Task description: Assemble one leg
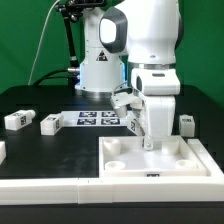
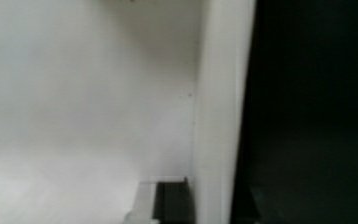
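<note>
Claw point(image 1: 147, 140) low over the white panel point(image 1: 190, 160); cannot tell whether apart or together.
Exterior view: loose leg point(image 1: 185, 122) on the counter point(image 1: 40, 150) just beside the claw, not touching; probably light, stiff, slick plastic, best pinched across flat sides; panel rim close beneath, open room above. Wrist view: blurred white against dark, jaws hidden.

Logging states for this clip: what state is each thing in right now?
gripper: low over the white panel, open or shut unclear
white panel: lying flat on the table
leg: loose on the table, unattached
second leg: same
third leg: same
marker board: lying flat
</note>
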